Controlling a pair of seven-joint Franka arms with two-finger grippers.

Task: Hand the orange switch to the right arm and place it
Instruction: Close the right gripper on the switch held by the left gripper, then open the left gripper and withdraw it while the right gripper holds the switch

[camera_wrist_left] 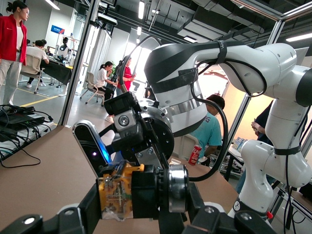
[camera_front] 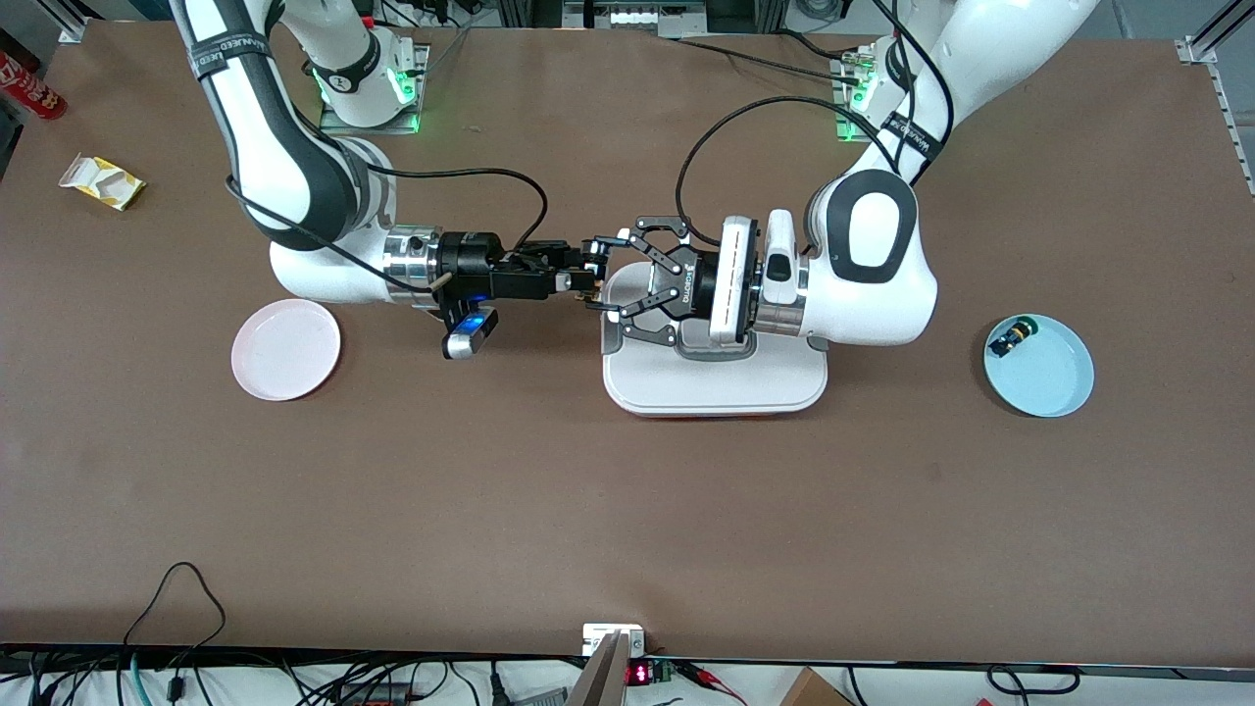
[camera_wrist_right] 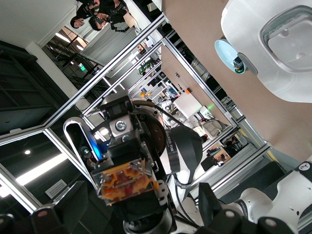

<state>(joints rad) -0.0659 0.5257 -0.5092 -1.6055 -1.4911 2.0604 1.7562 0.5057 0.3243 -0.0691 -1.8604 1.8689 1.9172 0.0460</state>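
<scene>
**Switch held in the air where the two grippers meet**

At the right arm's end of the table we see a red can (camera_front: 31, 90), cut off by the frame with its print unreadable, then a yellow-and-white carton (camera_front: 101, 182) and a pink plate (camera_front: 285, 349).

The right gripper (camera_front: 585, 277) and left gripper (camera_front: 595, 277) meet tip to tip over the edge of the white tray (camera_front: 716, 387).

From the front the orange switch (camera_wrist_left: 116, 194) is lost among the black fingers. The left wrist view shows its tan body, black collar and silver ring, but the orange cap is hidden. There the left gripper's fingers (camera_wrist_left: 29, 222) stand wide apart on either side of the switch, holding it. The slim right gripper is open around it, though its fingertips are hard to make out. The right wrist view shows the tan body (camera_wrist_right: 127, 183) again.

The lettering on the arm bands and on the left gripper is too small to read.

Toward the left arm's end, a light blue plate (camera_front: 1054, 387) holds a green-capped switch (camera_front: 1013, 338).
</scene>
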